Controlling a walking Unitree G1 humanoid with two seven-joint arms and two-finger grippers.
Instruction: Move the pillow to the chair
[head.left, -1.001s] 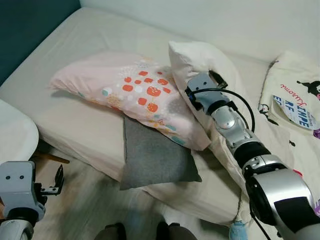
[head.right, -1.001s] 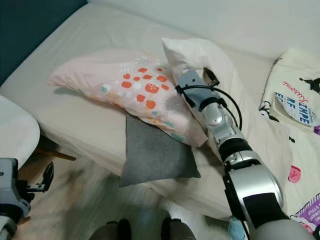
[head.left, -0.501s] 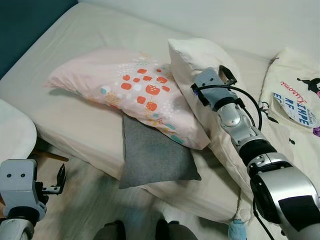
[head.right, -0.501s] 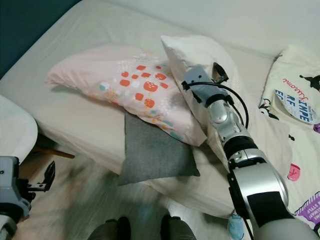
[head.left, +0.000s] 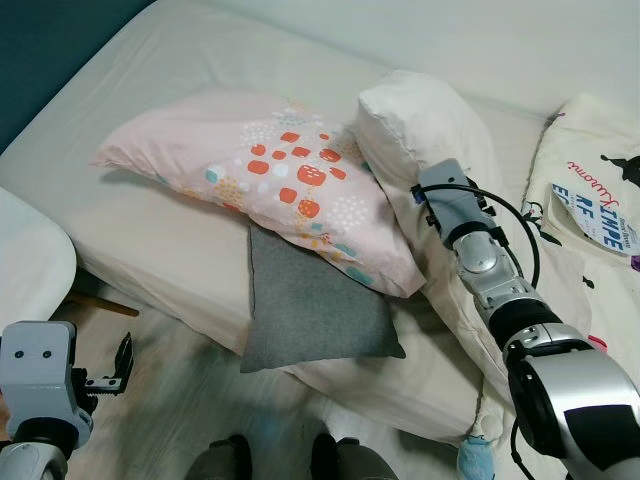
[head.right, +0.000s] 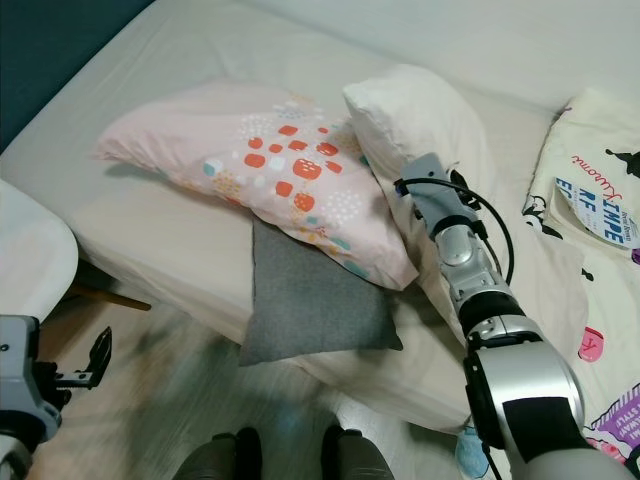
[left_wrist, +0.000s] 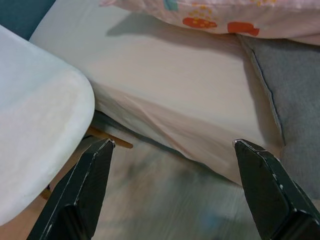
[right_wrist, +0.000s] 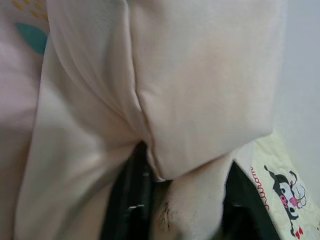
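The right gripper (right_wrist: 172, 200) reaches over the beige-sheeted bed (head.left: 170, 240), its black fingers (right_wrist: 131, 200) closed around a fold of the plump cream fabric pillow (head.left: 425, 130), which lies on the bed beside a pink patterned pillow (head.left: 260, 180) and grey square cushion (head.left: 305, 310). The left gripper (left_wrist: 172, 195) hangs spread apart near the white moulded chair (left_wrist: 35, 125).
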